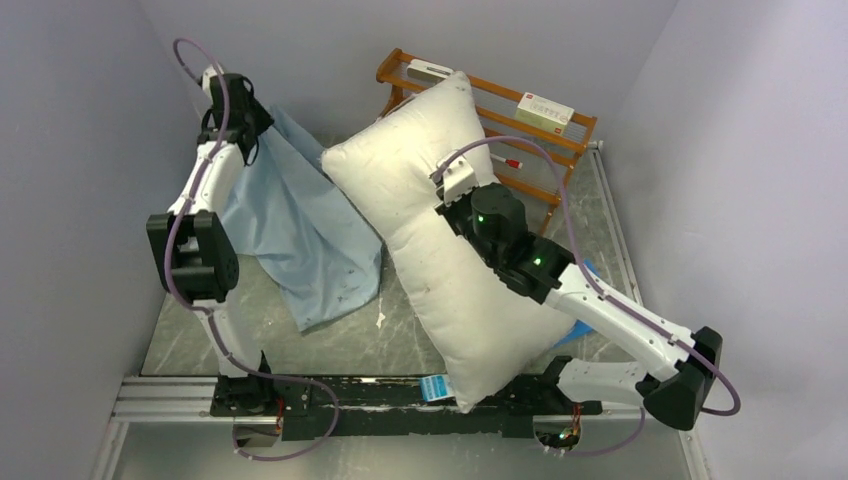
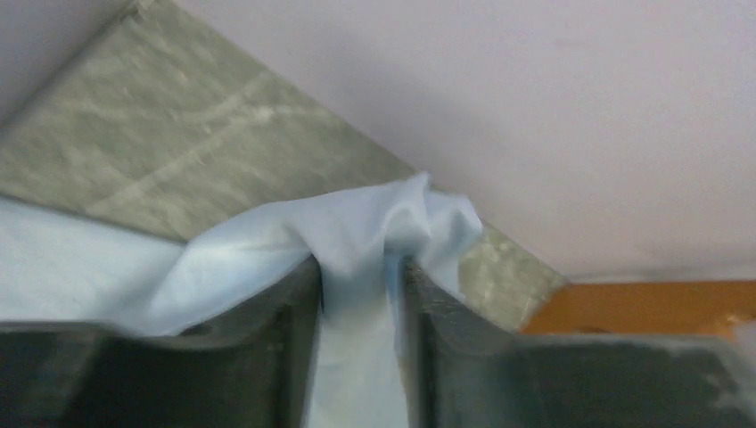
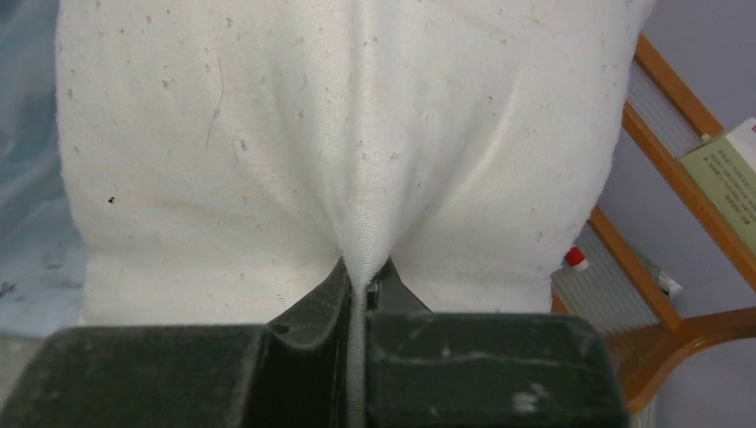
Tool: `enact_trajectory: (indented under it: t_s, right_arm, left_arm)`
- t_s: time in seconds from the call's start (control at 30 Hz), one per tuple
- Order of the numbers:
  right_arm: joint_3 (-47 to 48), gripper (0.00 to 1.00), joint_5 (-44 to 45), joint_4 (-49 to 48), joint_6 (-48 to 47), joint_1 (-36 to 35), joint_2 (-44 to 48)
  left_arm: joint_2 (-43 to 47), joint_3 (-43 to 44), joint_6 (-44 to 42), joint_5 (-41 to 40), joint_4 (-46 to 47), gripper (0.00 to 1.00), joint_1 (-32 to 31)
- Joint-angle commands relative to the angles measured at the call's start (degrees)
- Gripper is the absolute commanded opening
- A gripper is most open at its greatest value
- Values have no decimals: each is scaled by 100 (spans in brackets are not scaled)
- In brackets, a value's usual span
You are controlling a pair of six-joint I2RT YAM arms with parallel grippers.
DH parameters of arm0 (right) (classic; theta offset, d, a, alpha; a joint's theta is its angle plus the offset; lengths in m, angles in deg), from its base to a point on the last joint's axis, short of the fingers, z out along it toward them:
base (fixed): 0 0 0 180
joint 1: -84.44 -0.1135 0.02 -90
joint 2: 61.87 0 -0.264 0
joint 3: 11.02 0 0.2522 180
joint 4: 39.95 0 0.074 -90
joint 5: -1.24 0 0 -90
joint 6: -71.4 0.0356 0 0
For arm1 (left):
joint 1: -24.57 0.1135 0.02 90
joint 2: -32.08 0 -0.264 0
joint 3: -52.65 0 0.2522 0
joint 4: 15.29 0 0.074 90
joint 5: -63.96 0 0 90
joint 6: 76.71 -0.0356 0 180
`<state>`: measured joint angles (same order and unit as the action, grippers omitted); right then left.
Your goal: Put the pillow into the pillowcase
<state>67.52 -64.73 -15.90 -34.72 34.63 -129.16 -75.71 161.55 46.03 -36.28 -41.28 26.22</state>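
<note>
Left end effector (image 2: 361, 276): opening around a bunched fold of the thin, wrinkled, pale light-blue fabric pillowcase (image 1: 300, 230), which fills the gap between the jaws. It is raised at the far left, close to the back wall.
Right end effector (image 3: 359, 272): jaws almost together, pinching a narrow ridge of the cover of the large, plump, off-white rectangular pillow (image 1: 430, 240) (the cloth puckers toward the grip).
Pillowcase: hangs at the left jaws and drapes onto the grey marbled table (image 1: 340, 345). Which edge is its mouth cannot be told.
Pillow: is held up diagonally over the middle of the table. Its far corner is up against the rack and its near end, beside the small blue-and-white tag (image 1: 432, 388), is over the black base rail (image 1: 380, 395). Its left edge is touching or just beside the pillowcase.
Progress: early, by judgement. Only the pillow is firmly gripped, and it is wholly outside the sack.
Remaining: open the mouth, bring a pillow end to it, feed the pillow in and draw the cloth along.
Surroundings: an orange-brown wooden slatted rack (image 1: 585, 130) at the back carries a white carton (image 1: 545, 110) and a red-capped marker (image 1: 507, 162). A flat bright-blue sheet (image 1: 588, 272) shows under the right arm.
Obstructions: the close side walls and the rack behind leave little room to swing the pillow, and the sack hangs collapsed (no mouth shows).
</note>
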Motion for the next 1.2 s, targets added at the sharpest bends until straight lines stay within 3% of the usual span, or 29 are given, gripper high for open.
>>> enact_trajectory:
  t_s: [0.0,0.07,0.17,0.47,0.6,0.77,0.93,1.17]
  right_arm:
    - [-162,0,155,-66,192,32,469]
    - [-223,0,116,-33,267,47,613]
    - [-248,0,67,26,285,41,805]
    - [-161,0,228,192,370,121,1164]
    - [-184,0,370,111,433,242,1398]
    - [-135,0,503,11,425,291,1538]
    - [-120,0,543,-27,430,299,1647]
    - [-212,0,599,-17,503,299,1820]
  left_arm:
    - [-527,1245,-284,-370,-797,57,222]
    - [-578,1565,-337,-360,-1534,68,212]
    - [-57,898,-703,26,-1734,73,41]
    - [1660,-1213,-2224,1462,-2263,67,-956]
    - [2075,-2008,-2402,1596,-2555,67,-1602]
    - [2257,-2676,-2204,1277,-2286,73,-2324]
    - [1964,-2744,-2029,855,-1987,80,-3177]
    - [1242,-2747,-1887,-11,-1880,76,-3588]
